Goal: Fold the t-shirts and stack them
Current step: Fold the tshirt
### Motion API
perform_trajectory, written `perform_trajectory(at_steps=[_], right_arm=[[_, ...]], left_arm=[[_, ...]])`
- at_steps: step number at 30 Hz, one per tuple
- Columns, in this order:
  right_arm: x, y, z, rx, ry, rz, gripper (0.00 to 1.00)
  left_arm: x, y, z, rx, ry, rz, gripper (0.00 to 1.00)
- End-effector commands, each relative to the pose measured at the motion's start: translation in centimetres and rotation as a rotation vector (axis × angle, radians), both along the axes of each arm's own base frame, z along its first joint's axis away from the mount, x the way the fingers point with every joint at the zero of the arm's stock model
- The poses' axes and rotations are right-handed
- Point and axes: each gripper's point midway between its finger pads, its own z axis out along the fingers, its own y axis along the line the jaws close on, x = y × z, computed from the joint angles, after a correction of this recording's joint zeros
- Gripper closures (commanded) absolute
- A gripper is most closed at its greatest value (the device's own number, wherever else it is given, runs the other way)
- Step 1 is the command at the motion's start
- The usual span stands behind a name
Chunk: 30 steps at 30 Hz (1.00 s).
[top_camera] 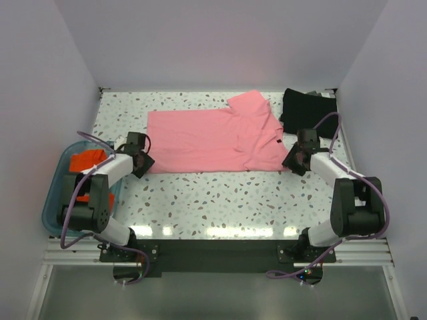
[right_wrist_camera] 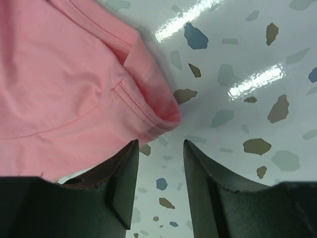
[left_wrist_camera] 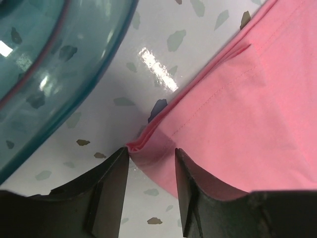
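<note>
— Speckled terrazzo tabletop [top_camera: 220,200]: where's the salmon-pink cloth t-shirt [top_camera: 207,140]?
— Spread mid-table; folded black t-shirt [top_camera: 303,110] far right. I see left gripper [left_wrist_camera: 151,151] and right gripper [right_wrist_camera: 160,144] parted, clamping nothing, at pink corners.

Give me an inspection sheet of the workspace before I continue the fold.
Surface: speckled terrazzo table, glossy.
Job's things: pink t-shirt lying flat mid-table; black t-shirt folded at far right.
Clutter: blue tub at left edge, holding orange cloth.
Hands: left hand open at pink t-shirt's near-left corner; right hand open at its near-right corner.
Cables: purple cables loop along both arms.
Surroundings: plain walls on three sides.
</note>
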Motion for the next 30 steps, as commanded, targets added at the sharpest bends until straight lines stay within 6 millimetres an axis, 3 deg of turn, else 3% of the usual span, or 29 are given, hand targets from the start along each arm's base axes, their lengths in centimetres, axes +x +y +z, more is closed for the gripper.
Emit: perform_trajectory(at_steps=[1, 9, 11, 12, 15, 16, 23, 27, 30], right_arm=[[1.7, 0.0, 0.2, -0.002, -0.063, 0.003, 0.54], [2.3, 0.0, -1.5, 0.006, -0.046, -0.016, 0.55], [2.4, -0.1, -1.8, 0.004, -0.039, -0.02, 0.65], [2.4, -0.1, -1.8, 0.002, -0.036, -0.018, 0.83], [2.3, -0.6, -1.5, -0.004, -0.02, -0.025, 0.99], [2.4, -0.9, -1.1, -0.003, -0.027, -0.031, 1.0], [0.6, -2.8, 2.5, -0.013, -0.062, -0.058, 1.0], [-1.8, -3.3, 3.8, -0.013, -0.064, -0.071, 1.0], [-3.9, -3.2, 3.6, 0.004, -0.041, -0.077, 1.0]], left_arm=[[-0.8, 0.8, -1.9, 0.032, 0.058, 0.04, 0.55], [-1.0, 1.0, -2.7, 0.044, 0.088, 0.042, 0.72], [-0.9, 1.0, -2.5, 0.047, 0.086, 0.04, 0.79], [-0.9, 1.1, -2.5, 0.049, 0.089, 0.04, 0.81], [-0.9, 1.4, -1.9, 0.067, 0.087, 0.043, 0.94], [-1.1, 1.6, -1.7, 0.075, 0.097, 0.048, 1.0], [-2.3, 3.0, 0.5, 0.139, 0.101, 0.08, 1.0], [-4.3, 3.3, 1.4, 0.145, 0.097, 0.104, 1.0], [-5.8, 3.6, 1.4, 0.148, 0.103, 0.118, 1.0]])
